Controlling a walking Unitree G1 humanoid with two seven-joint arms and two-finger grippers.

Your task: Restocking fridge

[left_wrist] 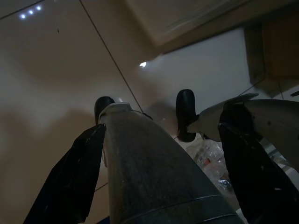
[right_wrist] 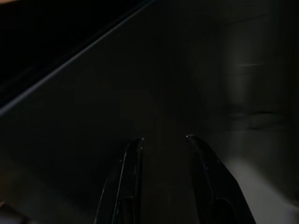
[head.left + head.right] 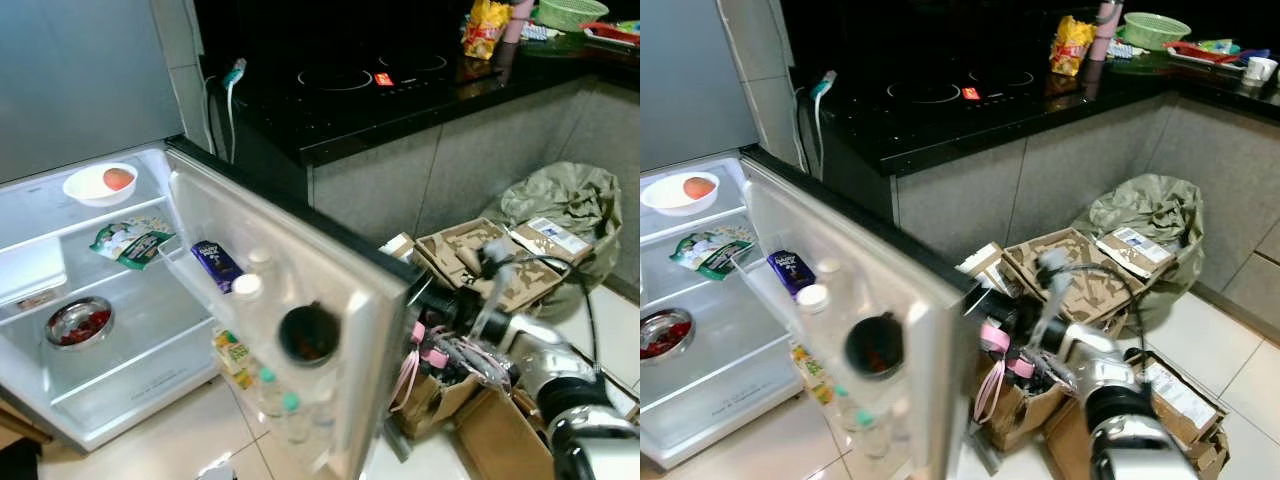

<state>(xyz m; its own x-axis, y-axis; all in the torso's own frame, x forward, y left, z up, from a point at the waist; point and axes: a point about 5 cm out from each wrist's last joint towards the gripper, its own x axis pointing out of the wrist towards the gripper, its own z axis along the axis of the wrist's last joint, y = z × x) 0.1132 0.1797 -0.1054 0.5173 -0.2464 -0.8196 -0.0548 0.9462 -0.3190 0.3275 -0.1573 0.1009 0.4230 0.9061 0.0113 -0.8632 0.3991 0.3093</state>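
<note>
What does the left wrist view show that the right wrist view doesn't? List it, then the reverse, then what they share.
Left wrist view: the left tool faces a grey leg of the robot's base above a pale tiled floor. Right wrist view: the right tool faces a dark flat surface crossed by a slanted edge. Shared: each looks along two black fingers, apart and holding nothing, in dim light.

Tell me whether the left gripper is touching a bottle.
Not touching. The left wrist view shows the left gripper with both black fingers wide apart and nothing held between them.
</note>
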